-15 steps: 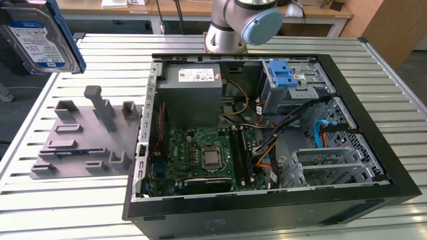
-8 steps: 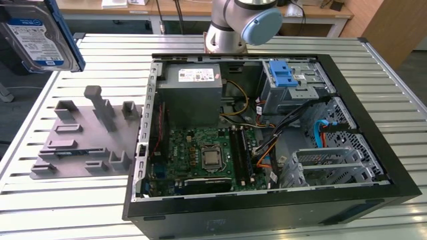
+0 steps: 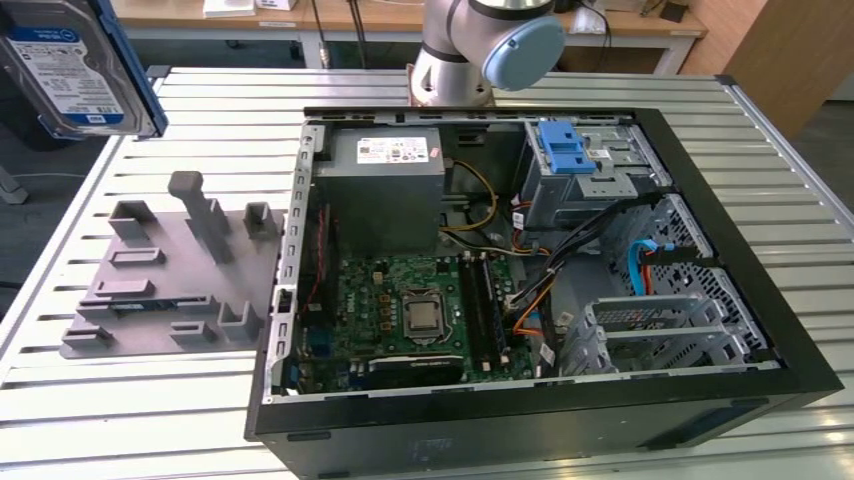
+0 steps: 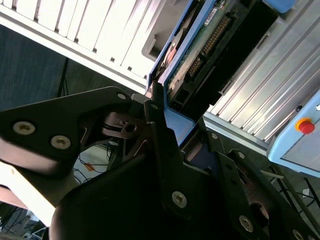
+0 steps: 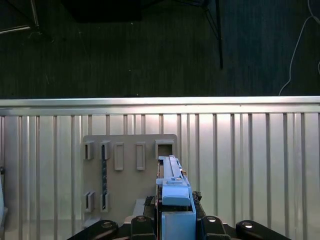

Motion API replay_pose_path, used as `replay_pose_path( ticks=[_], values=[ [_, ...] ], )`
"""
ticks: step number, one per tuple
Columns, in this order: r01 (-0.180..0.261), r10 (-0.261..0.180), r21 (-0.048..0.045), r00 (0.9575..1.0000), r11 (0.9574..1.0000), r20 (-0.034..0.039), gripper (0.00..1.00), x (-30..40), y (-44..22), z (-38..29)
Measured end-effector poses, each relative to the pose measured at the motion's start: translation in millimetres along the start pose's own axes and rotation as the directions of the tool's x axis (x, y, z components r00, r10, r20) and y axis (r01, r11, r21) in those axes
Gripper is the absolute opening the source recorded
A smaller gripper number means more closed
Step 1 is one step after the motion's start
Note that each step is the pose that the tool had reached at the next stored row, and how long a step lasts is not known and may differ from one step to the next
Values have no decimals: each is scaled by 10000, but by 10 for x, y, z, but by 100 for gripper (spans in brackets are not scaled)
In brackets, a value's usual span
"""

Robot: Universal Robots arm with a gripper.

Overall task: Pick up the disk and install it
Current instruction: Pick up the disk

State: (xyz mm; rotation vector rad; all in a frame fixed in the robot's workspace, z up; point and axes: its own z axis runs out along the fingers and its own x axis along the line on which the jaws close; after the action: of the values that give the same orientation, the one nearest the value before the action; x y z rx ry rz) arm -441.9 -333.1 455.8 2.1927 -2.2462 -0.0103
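- A slatted metal table (image 3: 147, 400) carries the work. In the first wrist view a dark floor (image 5: 150, 50) lies beyond the table's far edge.
- The claw (image 5: 175, 224) is closed on the disk (image 5: 172, 182) — in the first wrist view its black jaws stand on either side of the blue bracket.
- In the second wrist view the claw (image 4: 172, 117) grips the bracket end of the disk (image 4: 210, 45). The connector edge and the green circuit board point away from it.
- In the exterior view the disk (image 3: 67, 75) hangs in the air at the exterior view's left, off the table, with its white-and-blue label facing the camera. It is well apart from the computer case (image 3: 534, 420).
- A grey fixture plate (image 3: 174, 270) with raised slots lies flat on the table. In the first wrist view the fixture plate (image 5: 125, 170) sits below the held disk.
- The open case stands just beside the plate, on the exterior view's right.
- Inside it are a grey power supply (image 3: 387, 200), a motherboard (image 3: 400, 300) and a metal drive cage (image 3: 587, 180) with a blue latch (image 3: 567, 150).
- The arm (image 3: 481, 45) rises behind the case.
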Motion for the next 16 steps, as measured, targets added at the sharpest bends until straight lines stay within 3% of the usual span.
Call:
replay_pose_path(
  ticks=[16],
  values=[
    [0,0,0,10000,10000,0,36,0,1,-138]
  ],
)
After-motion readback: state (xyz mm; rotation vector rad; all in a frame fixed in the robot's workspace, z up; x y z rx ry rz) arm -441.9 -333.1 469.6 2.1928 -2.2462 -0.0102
